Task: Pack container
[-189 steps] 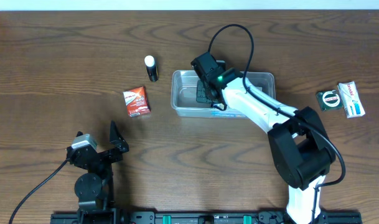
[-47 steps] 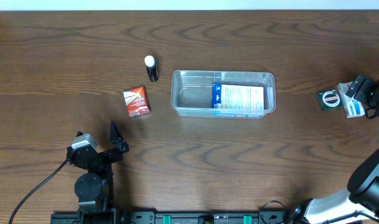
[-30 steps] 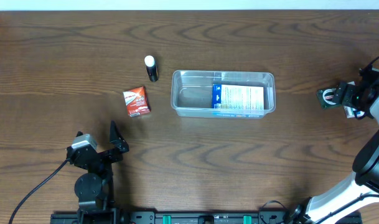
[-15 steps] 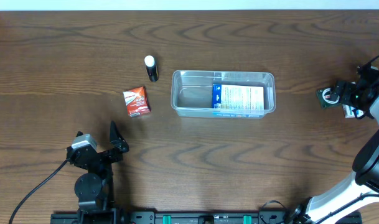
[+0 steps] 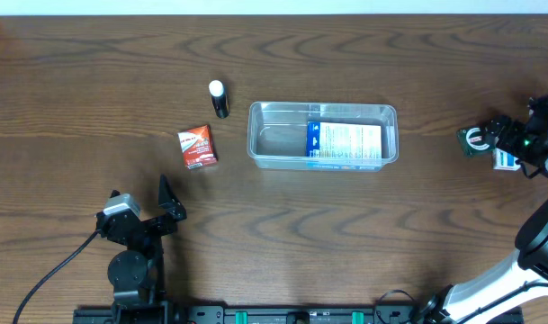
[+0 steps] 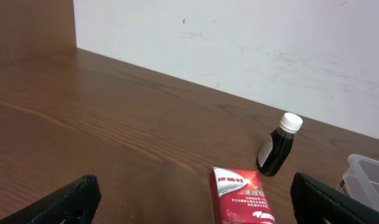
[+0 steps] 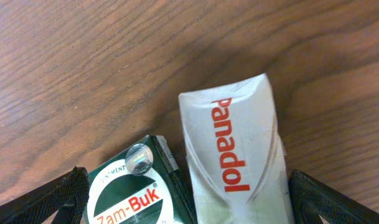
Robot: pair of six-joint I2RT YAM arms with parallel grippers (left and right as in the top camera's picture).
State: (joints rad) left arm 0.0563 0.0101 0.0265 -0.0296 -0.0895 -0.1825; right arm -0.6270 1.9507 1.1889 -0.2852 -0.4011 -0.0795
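One container (image 5: pixel 274 142), one blue box (image 5: pixel 344 141) inside, one red box (image 5: pixel 197 147), one bottle (image 5: pixel 220 99), Zam-Buk box (image 7: pixel 130 196), Panadol box (image 7: pixel 236 149) far right, left gripper (image 6: pixel 189 202), right gripper (image 7: pixel 189 198) both spread wide.

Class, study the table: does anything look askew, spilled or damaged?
Nothing spilled. The Panadol box beside the Zam-Buk box looks slightly crumpled: its top edge is wavy, not straight.

The table (image 5: pixel 76 72) is lit brightly and evenly from above in the overhead view, and only short, soft shadows are cast. Faint glare is seen on the container (image 5: pixel 282 105) rim. The white wall (image 6: pixel 239 43) is slightly washed out. A small glint is caught on the green box (image 7: pixel 130 193), which is rendered sharp.
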